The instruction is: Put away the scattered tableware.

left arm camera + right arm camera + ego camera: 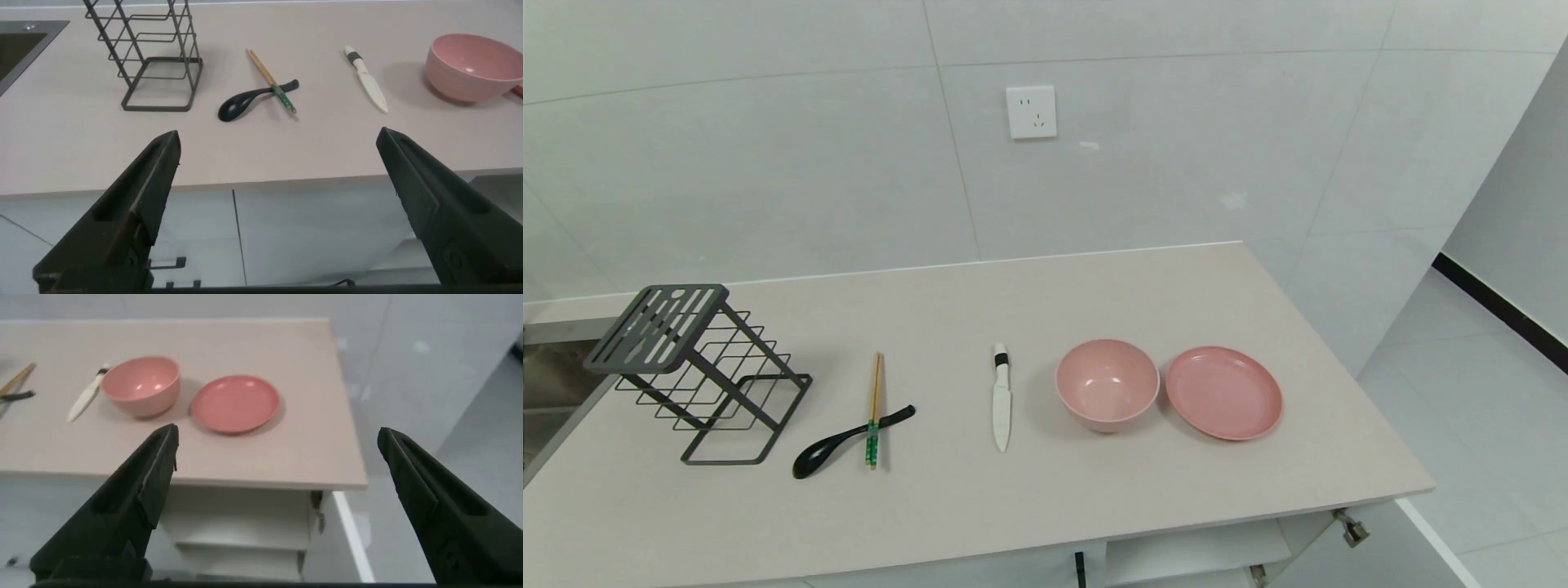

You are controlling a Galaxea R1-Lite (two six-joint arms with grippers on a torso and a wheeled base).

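Opening step: left gripper (278, 145) and right gripper (276, 439) gape wide, empty. The black spoon (849, 437), crossing wooden chopsticks (875, 404), lies at three o'clock of the dark wire rack (698, 371); next likely needs a low pinch there.

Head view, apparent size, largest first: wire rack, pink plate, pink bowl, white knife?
1. Dark grey wire rack: clearly largest.
2. Flat round pink plate and deep round pink bowl: about alike; plate marginally wider, bowl deeper, so not ranked.
3. Slim white knife with black-banded handle: smallest.

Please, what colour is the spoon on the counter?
The spoon is black; the head view shows it best.
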